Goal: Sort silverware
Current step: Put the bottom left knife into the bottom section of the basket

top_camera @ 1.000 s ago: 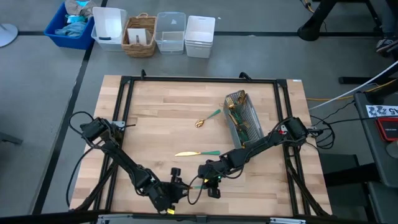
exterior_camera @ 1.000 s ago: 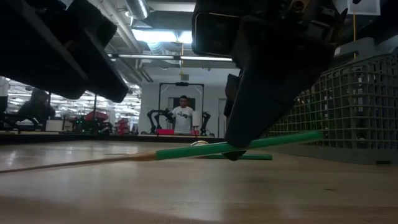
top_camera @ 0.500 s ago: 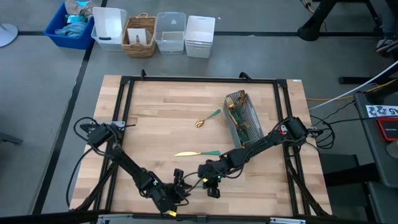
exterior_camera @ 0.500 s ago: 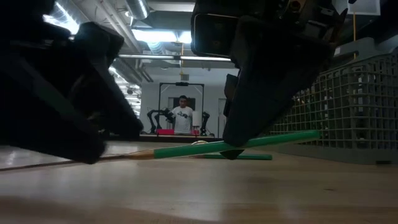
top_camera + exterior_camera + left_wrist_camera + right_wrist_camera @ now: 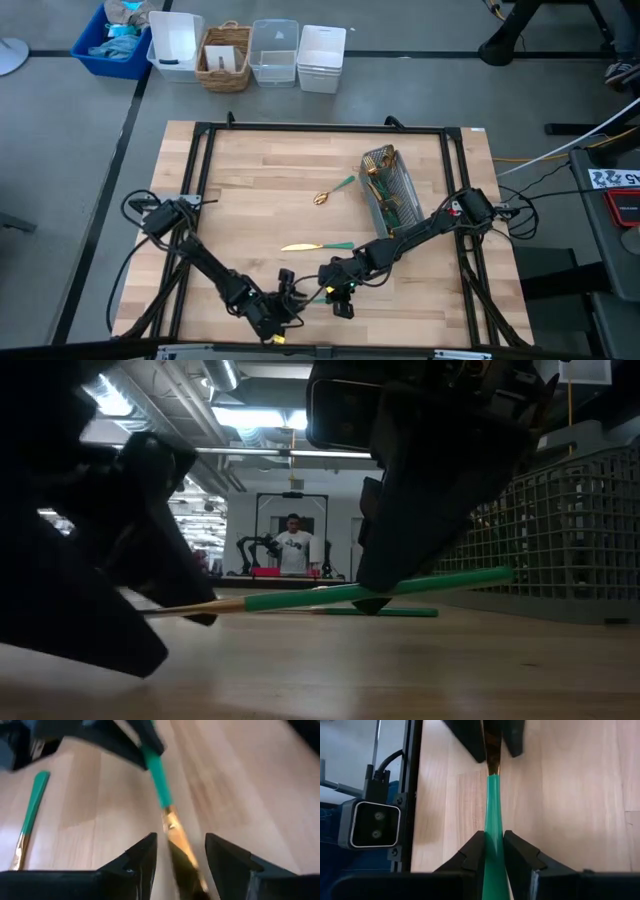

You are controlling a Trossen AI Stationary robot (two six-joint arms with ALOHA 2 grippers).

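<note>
My right gripper (image 5: 496, 851) is shut on a piece of silverware (image 5: 314, 296) with a teal-green handle and a long gold head, near the table's near edge. My left gripper (image 5: 181, 851) is open. Its fingers stand on either side of the gold head (image 5: 179, 845); I cannot tell whether they touch it. A knife (image 5: 315, 245) lies flat on the table farther back, and another piece (image 5: 335, 190) lies beside the grey mesh caddy (image 5: 388, 188), which holds several more pieces. My right gripper pinches the green handle (image 5: 493, 822) between its two fingers, which lie across it and slant down from the table's right. The piece is tilted: its handle end (image 5: 490, 577) is higher and its gold end (image 5: 175, 609) lower.
A black frame (image 5: 200, 135) runs round the wooden table. Bins and a basket (image 5: 225, 55) stand on the floor beyond the far edge. A person (image 5: 293, 550) stands far off in the room.
My left gripper has come down toward the table and closed in on the held piece's gold end, rolling a little, so that its fingers now flank that end. My right gripper and the piece have kept still.
</note>
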